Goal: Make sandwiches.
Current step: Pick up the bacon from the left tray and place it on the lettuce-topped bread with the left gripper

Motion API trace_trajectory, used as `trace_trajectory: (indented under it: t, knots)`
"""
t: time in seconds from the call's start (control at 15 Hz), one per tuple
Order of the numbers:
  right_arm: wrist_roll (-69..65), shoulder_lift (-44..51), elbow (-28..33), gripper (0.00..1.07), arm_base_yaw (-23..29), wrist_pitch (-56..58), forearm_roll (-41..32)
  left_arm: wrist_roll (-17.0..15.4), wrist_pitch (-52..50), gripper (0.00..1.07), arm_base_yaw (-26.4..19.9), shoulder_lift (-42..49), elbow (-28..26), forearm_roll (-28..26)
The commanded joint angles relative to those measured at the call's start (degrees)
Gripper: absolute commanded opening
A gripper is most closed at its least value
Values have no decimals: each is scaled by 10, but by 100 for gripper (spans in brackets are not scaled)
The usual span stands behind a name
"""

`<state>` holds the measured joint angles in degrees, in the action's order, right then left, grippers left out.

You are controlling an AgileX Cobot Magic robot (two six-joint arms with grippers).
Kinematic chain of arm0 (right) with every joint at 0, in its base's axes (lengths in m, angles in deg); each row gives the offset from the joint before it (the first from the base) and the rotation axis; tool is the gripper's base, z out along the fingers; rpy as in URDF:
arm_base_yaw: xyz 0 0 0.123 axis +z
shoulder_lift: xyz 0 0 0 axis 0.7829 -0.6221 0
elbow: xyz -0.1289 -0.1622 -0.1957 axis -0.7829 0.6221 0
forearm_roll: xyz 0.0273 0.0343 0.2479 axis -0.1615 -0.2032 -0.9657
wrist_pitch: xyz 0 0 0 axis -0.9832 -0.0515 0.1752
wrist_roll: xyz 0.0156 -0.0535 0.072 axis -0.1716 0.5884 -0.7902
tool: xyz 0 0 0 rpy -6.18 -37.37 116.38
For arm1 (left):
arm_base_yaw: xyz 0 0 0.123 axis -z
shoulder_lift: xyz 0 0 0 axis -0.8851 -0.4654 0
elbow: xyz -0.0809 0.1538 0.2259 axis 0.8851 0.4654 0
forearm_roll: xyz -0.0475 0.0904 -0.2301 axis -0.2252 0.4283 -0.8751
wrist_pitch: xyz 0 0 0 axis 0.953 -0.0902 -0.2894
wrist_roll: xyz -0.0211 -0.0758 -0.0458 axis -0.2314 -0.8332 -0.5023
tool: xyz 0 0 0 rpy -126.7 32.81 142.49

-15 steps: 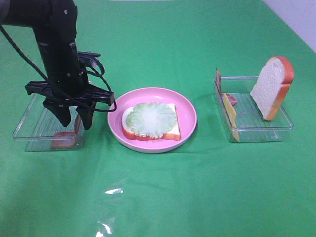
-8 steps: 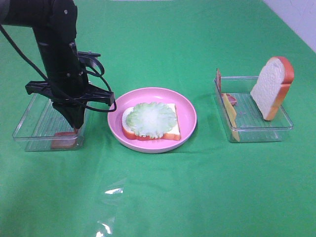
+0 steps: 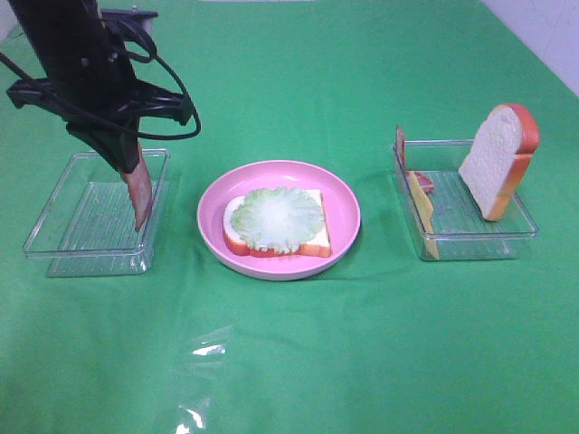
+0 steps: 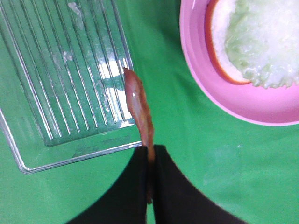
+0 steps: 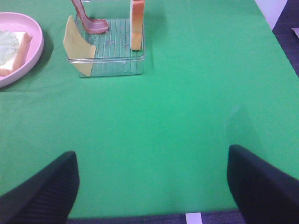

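My left gripper [image 3: 129,163] is shut on a red-brown bacon strip [image 3: 139,197] that hangs from it above the left clear tray [image 3: 68,235]. The left wrist view shows the fingers [image 4: 135,186] pinching the strip [image 4: 138,105] over the tray's edge [image 4: 60,84]. The sandwich in the middle is one bread slice [image 3: 317,242] topped with pale green lettuce [image 3: 276,217] on the pink plate [image 3: 344,203]. My right gripper [image 5: 152,186] is open and empty, high over the cloth, well short of the right tray [image 5: 110,60]. It is out of the exterior view.
The right tray [image 3: 470,231] holds an upright bread slice [image 3: 499,161], yellow cheese [image 3: 422,215] and another bacon strip [image 3: 423,181]. The right wrist view shows them too: bread [image 5: 136,23], cheese [image 5: 77,46], bacon [image 5: 88,21]. A clear plastic scrap [image 3: 204,380] lies on the green cloth in front.
My left gripper closed on the bacon strip in the left tray and lifted it up out of the tray. The plate and right tray have not moved.
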<state>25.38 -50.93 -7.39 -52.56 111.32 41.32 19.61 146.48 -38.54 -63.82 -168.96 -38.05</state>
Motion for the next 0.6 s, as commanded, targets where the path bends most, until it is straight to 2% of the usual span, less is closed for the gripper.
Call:
trace_trajectory:
  t: [0.07,0.2,0.4,0.47,0.53,0.6]
  knots:
    - [5,9,2,84,-1,-3,-1,28,0,0,2,23,-21,-11]
    - [5,9,2,84,-1,-3,-1,59,0,0,2,23,-50,-39]
    - [5,9,2,84,-1,-3,-1,105,-21,0,2,23,-69,-136]
    - [5,9,2,84,-1,-3,-1,132,-36,0,2,22,-69,-176]
    - [5,9,2,84,-1,-3,-1,172,-42,0,2,6,-73,-241]
    - [5,9,2,84,-1,-3,-1,197,-50,0,2,-5,-73,-273]
